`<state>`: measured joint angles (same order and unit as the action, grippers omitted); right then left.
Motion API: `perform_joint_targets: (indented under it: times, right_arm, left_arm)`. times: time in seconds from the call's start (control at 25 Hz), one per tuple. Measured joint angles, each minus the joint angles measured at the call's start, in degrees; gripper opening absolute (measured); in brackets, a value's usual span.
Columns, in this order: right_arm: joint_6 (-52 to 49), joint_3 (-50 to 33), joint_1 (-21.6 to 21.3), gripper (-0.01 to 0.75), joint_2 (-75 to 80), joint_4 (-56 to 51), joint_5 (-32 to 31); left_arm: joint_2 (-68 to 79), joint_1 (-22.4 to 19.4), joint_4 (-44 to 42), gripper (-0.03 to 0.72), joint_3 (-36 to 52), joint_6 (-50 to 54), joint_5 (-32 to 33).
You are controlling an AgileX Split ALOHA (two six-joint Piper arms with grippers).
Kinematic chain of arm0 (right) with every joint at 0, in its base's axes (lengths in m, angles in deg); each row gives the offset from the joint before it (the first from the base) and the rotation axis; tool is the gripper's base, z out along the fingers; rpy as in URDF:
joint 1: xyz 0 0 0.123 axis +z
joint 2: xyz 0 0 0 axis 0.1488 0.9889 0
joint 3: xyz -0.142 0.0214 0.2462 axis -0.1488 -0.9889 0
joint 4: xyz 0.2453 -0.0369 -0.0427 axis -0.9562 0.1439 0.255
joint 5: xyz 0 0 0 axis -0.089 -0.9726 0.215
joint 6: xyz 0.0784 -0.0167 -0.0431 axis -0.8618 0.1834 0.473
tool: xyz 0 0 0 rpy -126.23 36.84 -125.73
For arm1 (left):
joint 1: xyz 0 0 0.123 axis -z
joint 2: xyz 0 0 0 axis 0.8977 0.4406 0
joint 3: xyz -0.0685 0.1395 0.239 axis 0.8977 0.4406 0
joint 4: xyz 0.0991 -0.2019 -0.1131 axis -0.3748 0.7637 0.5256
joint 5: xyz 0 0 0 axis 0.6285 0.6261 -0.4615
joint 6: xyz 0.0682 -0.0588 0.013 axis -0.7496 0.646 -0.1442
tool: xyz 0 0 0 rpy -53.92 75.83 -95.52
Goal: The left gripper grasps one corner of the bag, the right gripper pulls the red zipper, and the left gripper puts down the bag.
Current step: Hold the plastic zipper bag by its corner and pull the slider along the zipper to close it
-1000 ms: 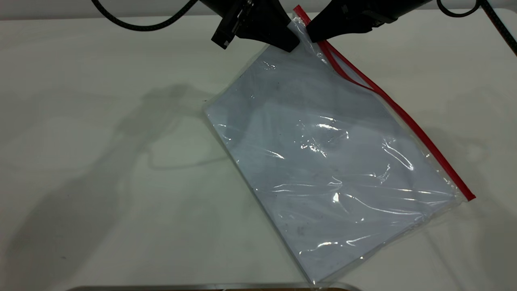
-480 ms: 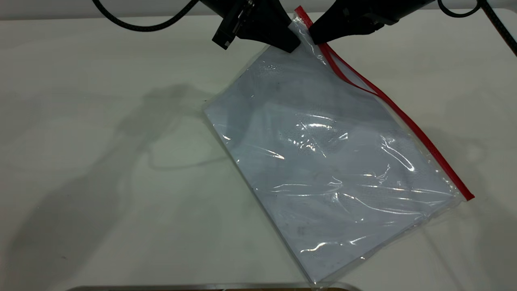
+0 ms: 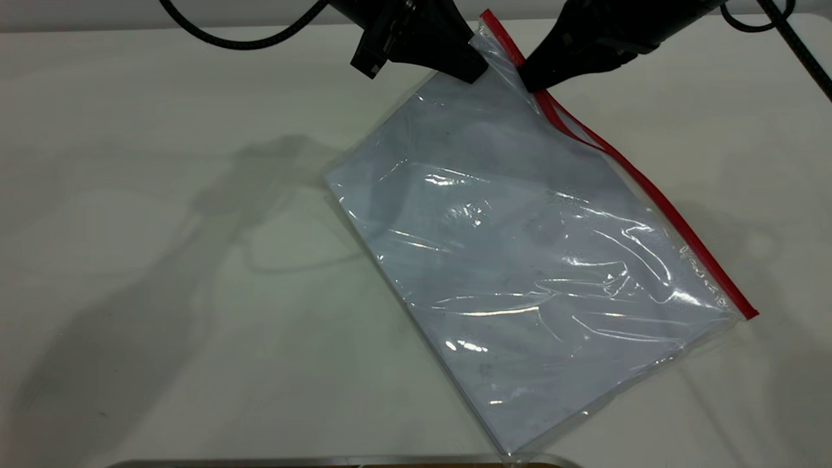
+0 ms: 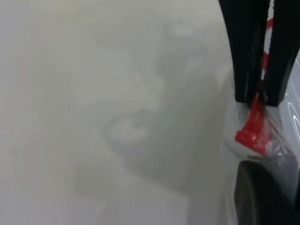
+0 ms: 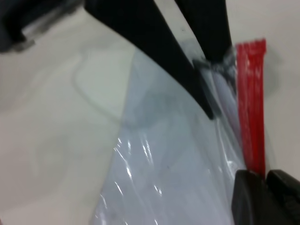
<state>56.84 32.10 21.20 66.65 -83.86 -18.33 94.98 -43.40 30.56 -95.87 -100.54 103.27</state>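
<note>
Bag (image 3: 520,260) lies slanted on the white table (image 3: 130,195), upper end lifted toward the arms, white sheets inside. Red zipper (image 3: 656,201) runs along its right long edge; near the upper end the two red strips have parted. Corner (image 3: 487,32) at the upper end of the strip is pinched by the left gripper (image 3: 478,68), jaws closed on the plastic. Right gripper (image 3: 530,81) sits just beside it, jaws clamped on the red zipper slightly farther down the strip.
</note>
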Motion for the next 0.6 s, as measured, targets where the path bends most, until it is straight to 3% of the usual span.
perform_joint_targets:
  times: [0.6]
  right_arm:
    - [-13.90, 0.11, 0.40, 0.039, 0.00, 19.30, 5.48]
  left_arm:
    - [0.00, -6.68, 1.92, 0.053, 0.00, 4.72, 1.25]
